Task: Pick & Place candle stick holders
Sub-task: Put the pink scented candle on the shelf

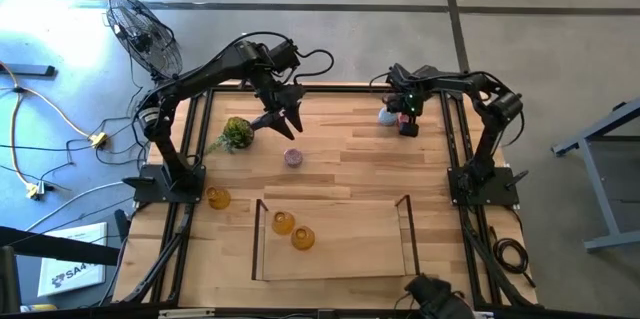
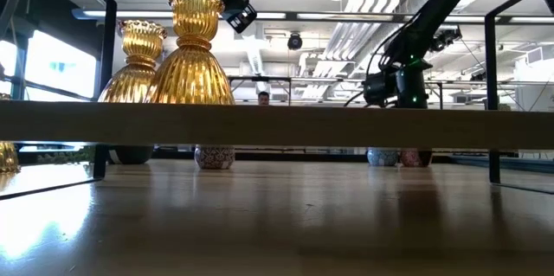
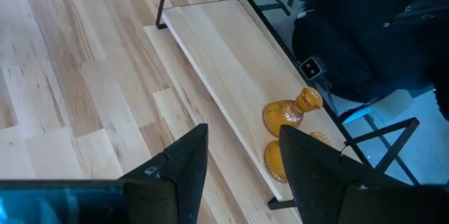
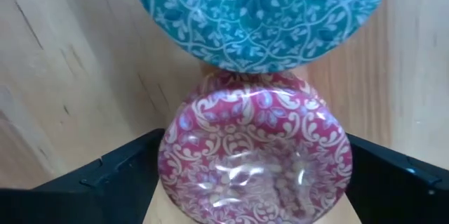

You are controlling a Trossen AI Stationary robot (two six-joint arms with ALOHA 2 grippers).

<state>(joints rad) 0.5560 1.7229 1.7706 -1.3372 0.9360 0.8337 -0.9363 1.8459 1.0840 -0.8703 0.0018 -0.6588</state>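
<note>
With our right gripper spread around the pink holder, which touches the pale blue holder at the table's far right, we should close squarely and lift straight up, while our left gripper hangs released above the purple holder.

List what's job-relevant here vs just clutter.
Job: two amber holders in the tray; third amber holder outside it; purple holder; blue holder; pink holder between the right gripper fingers.

Clutter: plant ball; fan.
</note>
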